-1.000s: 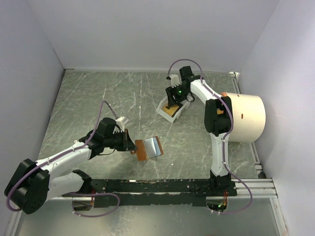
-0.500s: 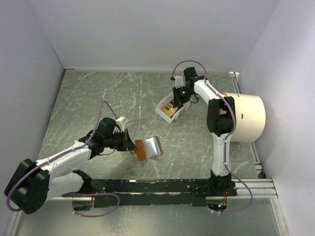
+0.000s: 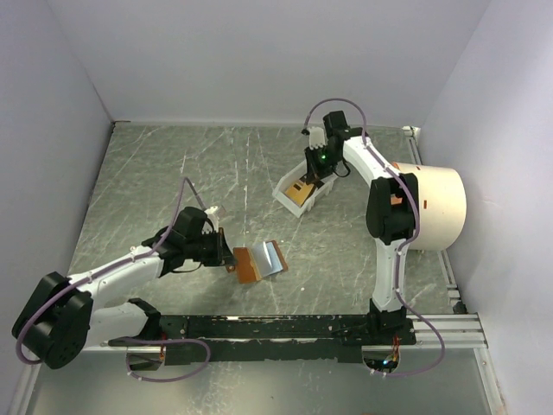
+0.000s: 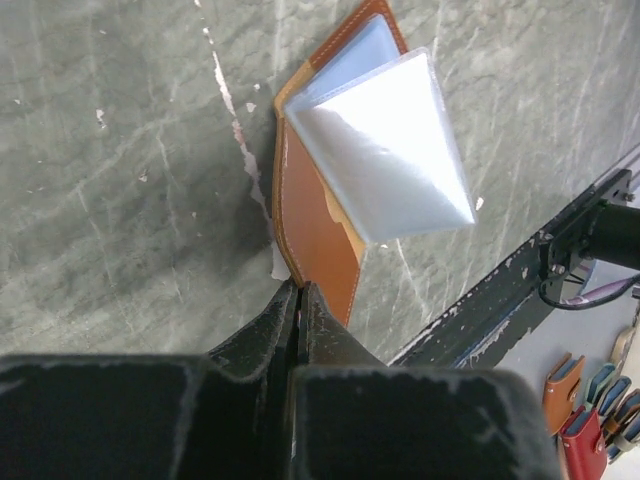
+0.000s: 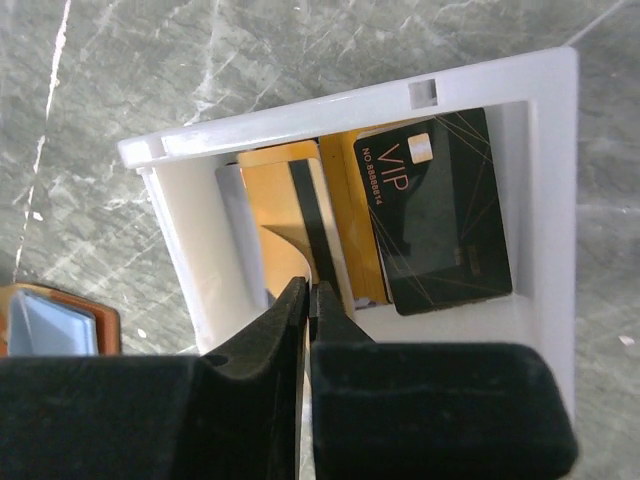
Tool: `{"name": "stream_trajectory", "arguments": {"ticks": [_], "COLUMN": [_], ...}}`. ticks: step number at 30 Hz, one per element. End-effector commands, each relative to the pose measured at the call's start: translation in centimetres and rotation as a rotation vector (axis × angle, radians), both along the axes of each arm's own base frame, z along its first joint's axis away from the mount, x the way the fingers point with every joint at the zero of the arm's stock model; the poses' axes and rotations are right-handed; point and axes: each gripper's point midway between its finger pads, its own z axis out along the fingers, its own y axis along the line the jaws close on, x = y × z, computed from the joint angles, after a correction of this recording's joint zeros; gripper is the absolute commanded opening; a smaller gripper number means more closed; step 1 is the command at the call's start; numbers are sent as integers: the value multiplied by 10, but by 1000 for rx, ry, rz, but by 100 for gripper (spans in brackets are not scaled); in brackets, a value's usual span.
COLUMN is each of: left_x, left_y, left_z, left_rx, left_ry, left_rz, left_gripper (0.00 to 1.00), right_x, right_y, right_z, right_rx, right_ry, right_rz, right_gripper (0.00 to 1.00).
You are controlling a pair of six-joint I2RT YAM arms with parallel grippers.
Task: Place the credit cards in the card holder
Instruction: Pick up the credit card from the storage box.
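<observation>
The right pincer (image 5: 308,295) is closed to a thin slit over the white tray (image 5: 300,125) at the far right of the table (image 3: 155,173). It appears to nip the near short edge of a gold card (image 5: 280,195) with a dark stripe. That card's long axis runs straight away from the fingertips, toward the tray's far wall. A black card (image 5: 440,220) lies flat just beside it on the right, untouched, with more gold showing between and beneath them (how many cards is hard to tell).

The card holder (image 3: 257,262) lies open on the table, well apart from the tray. It is to the tray's left and nearer the arm bases. The left pincer (image 4: 298,290) is shut on its corner, pinning it by the brown edge. The clear pockets (image 4: 385,160) lift away from that grip, fanning toward the right arm's side.

So the carry, as I judge it, goes leftward and back toward the bases. The gold card would need turning until its long axis lines up with a pocket mouth. The right arm has the card and the left arm is the nearer to the holder, so the left one should simply keep steadying it.
</observation>
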Motion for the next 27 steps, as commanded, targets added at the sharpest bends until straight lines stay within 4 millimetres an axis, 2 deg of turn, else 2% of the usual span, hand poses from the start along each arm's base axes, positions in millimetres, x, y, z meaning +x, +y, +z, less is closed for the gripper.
{"name": "stream_trajectory", "arguments": {"ticks": [1, 10, 13, 15, 21, 26, 27], "left_x": [9, 13, 13, 13, 14, 14, 15], "left_y": [4, 21, 26, 27, 33, 30, 30], "left_z": [-4, -23, -28, -30, -37, -30, -28], "left_rx": [53, 169, 195, 208, 254, 226, 219], "left_ry": [19, 58, 66, 74, 97, 81, 74], "left_rz": [37, 104, 118, 126, 147, 144, 143], "left_gripper": [9, 7, 7, 7, 7, 7, 7], "right_x": [5, -2, -7, -14, -58, -116, -127], "right_y": [-6, 3, -2, 2, 40, 76, 82], "right_z": [34, 87, 94, 101, 147, 168, 167], "right_rx": [-43, -12, -64, -66, 47, 144, 171], "right_ry": [-61, -145, -164, -171, -249, -287, -281], "right_rz": [-65, -172, -232, -261, -287, -240, -227], "right_gripper": [0, 0, 0, 0, 0, 0, 0]}}
